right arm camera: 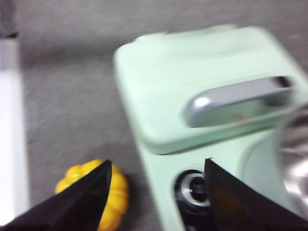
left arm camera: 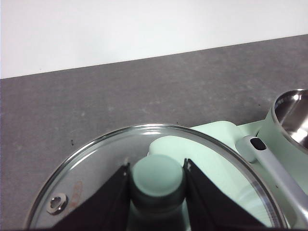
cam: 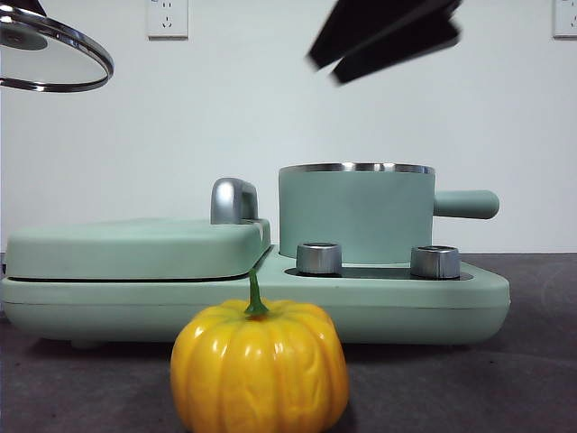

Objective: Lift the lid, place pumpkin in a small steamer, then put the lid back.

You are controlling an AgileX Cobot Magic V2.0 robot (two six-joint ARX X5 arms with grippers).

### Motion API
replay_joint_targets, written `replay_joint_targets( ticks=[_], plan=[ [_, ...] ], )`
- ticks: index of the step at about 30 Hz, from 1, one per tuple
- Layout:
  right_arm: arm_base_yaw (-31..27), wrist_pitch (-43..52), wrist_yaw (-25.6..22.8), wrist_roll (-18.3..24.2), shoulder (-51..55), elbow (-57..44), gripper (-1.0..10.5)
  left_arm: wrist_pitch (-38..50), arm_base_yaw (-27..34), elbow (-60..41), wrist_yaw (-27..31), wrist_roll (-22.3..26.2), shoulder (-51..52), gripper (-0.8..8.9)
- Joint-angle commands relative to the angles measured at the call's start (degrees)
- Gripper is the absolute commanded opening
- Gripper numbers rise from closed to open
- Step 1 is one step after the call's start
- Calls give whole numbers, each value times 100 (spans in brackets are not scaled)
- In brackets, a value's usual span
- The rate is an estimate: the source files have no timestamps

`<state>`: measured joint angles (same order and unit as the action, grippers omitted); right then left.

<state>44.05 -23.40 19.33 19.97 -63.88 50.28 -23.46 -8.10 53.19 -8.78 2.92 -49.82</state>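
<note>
The lid (cam: 50,56), clear glass with a steel rim, hangs high at the upper left. My left gripper (left arm camera: 158,175) is shut on the lid's mint-green knob (left arm camera: 158,173), above the griddle side. The small steamer (cam: 356,212) stands uncovered on the base, its stubby handle pointing right; its steel inside (left arm camera: 294,115) shows in the left wrist view. The pumpkin (cam: 260,365) sits on the table in front of the appliance, also seen as the pumpkin (right arm camera: 120,187) partly behind one jaw. My right gripper (right arm camera: 158,175) is open, blurred, high above the steamer as the dark right gripper (cam: 383,38).
A wide flat mint-green griddle cover (cam: 135,244) with a chrome handle (cam: 233,200) fills the appliance's left half. Two steel control knobs (cam: 318,257) stand on the base in front of the steamer. Dark grey table (cam: 523,379) lies around the appliance.
</note>
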Motion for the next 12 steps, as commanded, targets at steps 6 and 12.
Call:
replay_joint_targets(
  ticks=[6,12],
  plan=[
    [586,-166,-37,125,-804,85,368,201,0,90,0,-87,15,11],
    [883,-284,-369,358,-1233,85,408,201,0,90,0,-87,15,11]
  ],
)
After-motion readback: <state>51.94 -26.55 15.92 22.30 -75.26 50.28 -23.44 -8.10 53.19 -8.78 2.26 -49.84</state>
